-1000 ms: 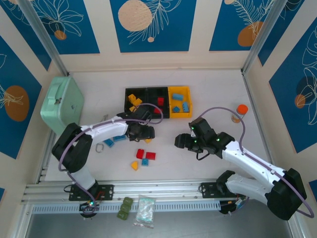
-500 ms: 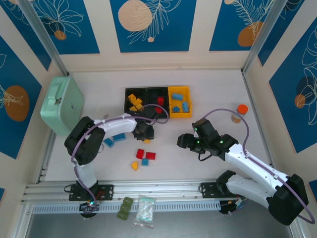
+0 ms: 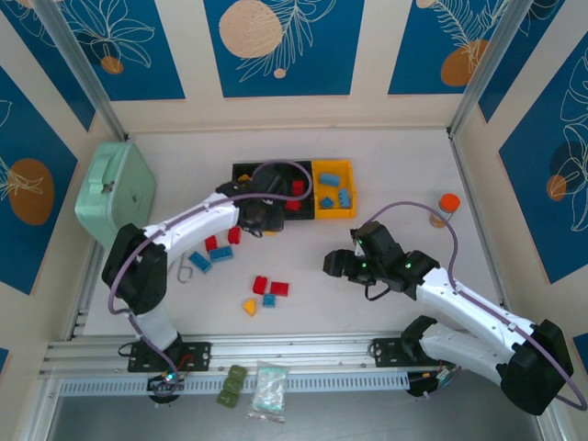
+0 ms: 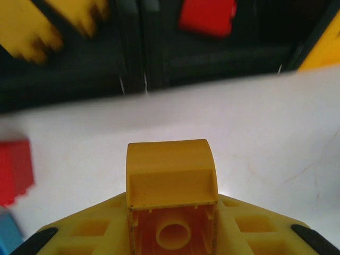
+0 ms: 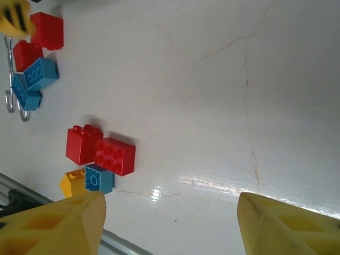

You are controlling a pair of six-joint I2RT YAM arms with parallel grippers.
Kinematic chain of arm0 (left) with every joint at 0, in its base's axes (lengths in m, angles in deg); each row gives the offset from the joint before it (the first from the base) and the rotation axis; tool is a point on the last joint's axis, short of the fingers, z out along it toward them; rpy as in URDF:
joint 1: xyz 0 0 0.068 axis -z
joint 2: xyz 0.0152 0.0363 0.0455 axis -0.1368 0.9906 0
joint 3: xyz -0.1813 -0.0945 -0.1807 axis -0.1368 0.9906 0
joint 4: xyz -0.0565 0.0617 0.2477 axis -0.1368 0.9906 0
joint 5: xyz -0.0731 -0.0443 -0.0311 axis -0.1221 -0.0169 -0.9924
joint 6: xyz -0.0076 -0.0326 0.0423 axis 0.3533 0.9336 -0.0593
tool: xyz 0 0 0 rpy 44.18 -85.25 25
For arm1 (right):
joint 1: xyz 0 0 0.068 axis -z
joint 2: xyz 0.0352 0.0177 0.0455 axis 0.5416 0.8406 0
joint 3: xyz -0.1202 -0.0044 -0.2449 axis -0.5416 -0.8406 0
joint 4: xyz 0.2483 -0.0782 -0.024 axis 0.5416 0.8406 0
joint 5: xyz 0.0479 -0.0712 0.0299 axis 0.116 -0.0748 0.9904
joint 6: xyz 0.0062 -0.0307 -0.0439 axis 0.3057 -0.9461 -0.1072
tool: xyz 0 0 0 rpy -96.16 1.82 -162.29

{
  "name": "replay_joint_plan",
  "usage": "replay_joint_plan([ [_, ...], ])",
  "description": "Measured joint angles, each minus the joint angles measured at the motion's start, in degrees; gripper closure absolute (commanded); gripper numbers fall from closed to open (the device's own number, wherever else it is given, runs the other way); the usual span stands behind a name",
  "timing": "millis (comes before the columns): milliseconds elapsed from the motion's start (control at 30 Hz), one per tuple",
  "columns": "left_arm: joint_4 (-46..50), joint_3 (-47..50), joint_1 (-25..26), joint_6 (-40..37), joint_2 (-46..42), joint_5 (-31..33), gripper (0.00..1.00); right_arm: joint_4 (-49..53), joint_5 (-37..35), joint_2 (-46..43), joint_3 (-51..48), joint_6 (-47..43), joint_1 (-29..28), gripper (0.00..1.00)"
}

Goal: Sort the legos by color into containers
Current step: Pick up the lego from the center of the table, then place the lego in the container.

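Left pincer (image 4: 171, 231) clamps lego (image 4: 171, 178) — hollow (yellow)

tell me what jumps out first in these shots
The left gripper grabs attention first, shut on a yellow brick at the near edge of the joined containers at the far middle of the table. Next come the loose legos, red, blue and yellow, scattered nearer the arms, with the open right gripper hovering to their right.
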Motion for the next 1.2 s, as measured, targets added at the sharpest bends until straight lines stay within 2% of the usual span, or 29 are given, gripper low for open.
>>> replay_joint_plan([
  [167, 3.0, -9.6, -4.8, -4.3, 1.9, 1.8, 0.65, -0.3, -0.1, 0.0, 0.0, 0.3, -1.5, 0.34],
  [333, 5.1, -18.8, -8.5, -8.2, 7.6, 3.1, 0.65, -0.2, -0.9, 0.0, 0.0, 0.9, -3.1, 0.34],
  [733, 8.6, -34.9, -12.2, -10.8, 26.3, 3.2, 0.64, 1.2, -3.6, -0.4, 0.0, 2.6, -5.6, 0.34],
  [867, 9.3, -37.8, -12.3, -10.8, 29.6, 3.2, 0.60, 2.1, -4.4, -1.8, 0.0, 3.2, -5.9, 0.34],
  [967, 9.9, -39.8, -12.4, -11.2, 31.0, 3.3, 0.47, 3.1, -5.2, -2.8, 0.0, 3.6, -6.2, 0.34],
  [1033, 10.0, -40.8, -12.5, -11.3, 31.3, 3.4, 0.42, 3.5, -5.5, -3.8, 0.0, 3.9, -6.4, 0.34],
  [1200, 10.1, -41.2, -12.6, -11.6, 31.4, 3.1, 0.41, 3.9, -5.9, -5.4, 0.0, 4.5, -6.5, 0.34],
])
